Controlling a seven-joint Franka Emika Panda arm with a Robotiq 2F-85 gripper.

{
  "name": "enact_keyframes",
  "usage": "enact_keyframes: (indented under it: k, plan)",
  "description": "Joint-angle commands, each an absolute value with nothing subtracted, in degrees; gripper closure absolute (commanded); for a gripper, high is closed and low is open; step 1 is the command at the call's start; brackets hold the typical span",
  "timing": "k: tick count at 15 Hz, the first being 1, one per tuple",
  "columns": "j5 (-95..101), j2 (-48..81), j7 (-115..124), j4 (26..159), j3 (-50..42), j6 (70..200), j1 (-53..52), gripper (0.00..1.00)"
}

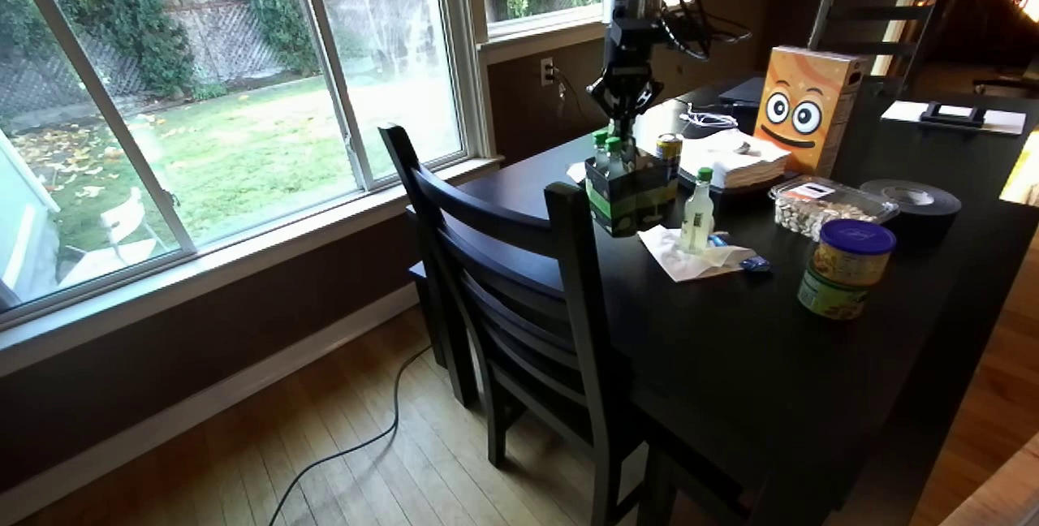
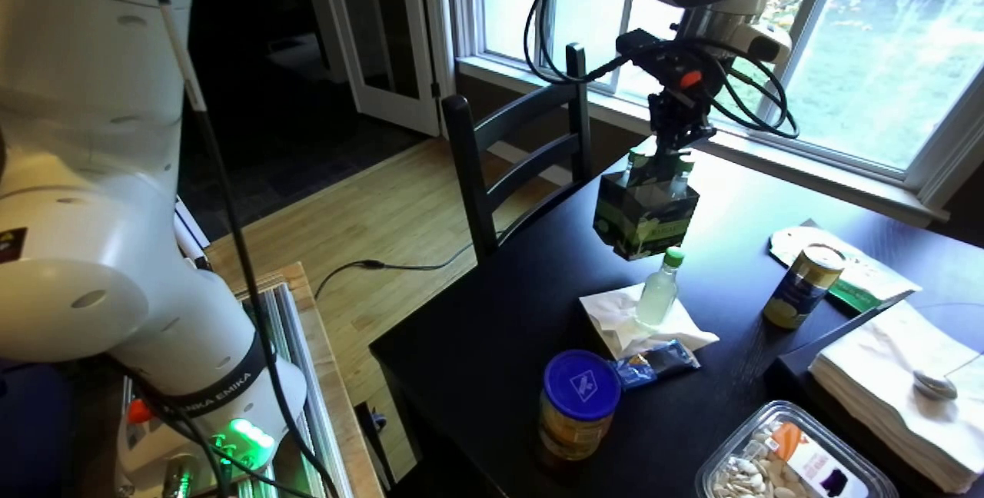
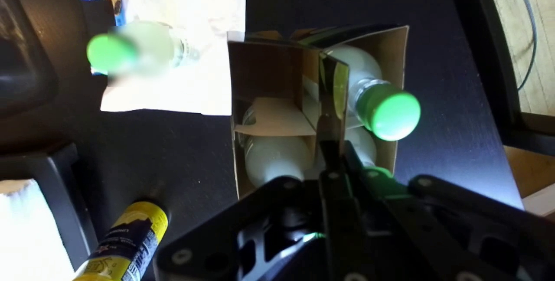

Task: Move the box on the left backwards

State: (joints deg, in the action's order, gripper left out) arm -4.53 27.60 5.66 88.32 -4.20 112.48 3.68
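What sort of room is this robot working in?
Probably a home dining area: there's a dark table, slat-backed chairs beside it, and a big window looking onto a grassy yard.

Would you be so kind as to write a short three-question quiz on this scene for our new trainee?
1. Multiple choice: what is the tool closed on?
A) the can
B) the roll of tape
C) the middle panel of the bottle carton

2. True or false: the loose bottle outside the carton lies on its side.

3. Fill in the missing word: the tall orange box carries a cartoon ____.

Key:
1. C.
2. False: the loose bottle stands upright on white paper.
3. Face.
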Motion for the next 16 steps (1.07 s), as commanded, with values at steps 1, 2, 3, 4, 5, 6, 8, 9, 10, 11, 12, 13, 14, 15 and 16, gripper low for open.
enact_keyframes:
  k: [1,2,3,4,5,6,8,9,10,11,12,13,14,15,16]
  plan:
    - [-3.71,19.84,6.83,97.15,-4.20,112.00,3.17,0.99]
    - [-3.81,18.50,6.63,99.23,-4.14,112.42,3.16,0.99]
    - [-3.87,17.22,6.46,101.41,-4.10,112.77,3.16,0.99]
    - [-3.93,15.84,6.37,103.66,-4.10,113.34,3.17,0.99]
    - [-4.12,14.61,6.30,105.76,-4.10,113.83,3.26,0.99]
    - [-4.13,13.28,6.31,108.00,-4.16,114.29,3.31,0.99]
    - [-4.29,10.28,6.17,112.74,-4.22,115.89,3.43,0.99]
    - [-4.11,8.79,6.24,114.80,-4.26,116.60,3.40,0.99]
    - [-3.90,7.14,6.22,117.39,-4.25,117.93,3.32,0.99]
    - [-3.44,5.66,6.30,119.49,-4.27,119.01,3.23,0.99]
    - [-2.67,4.10,5.76,121.89,-4.22,120.39,3.12,0.99]
    - [-2.29,2.58,5.60,123.59,-4.18,120.79,3.13,0.99]
    - [-2.68,1.38,4.82,124.83,-4.13,121.15,3.41,0.99]
    - [-3.68,7.47,5.44,119.58,-4.06,119.31,3.58,0.97]
    - [-3.64,6.16,5.29,121.15,-4.06,119.72,3.59,0.97]
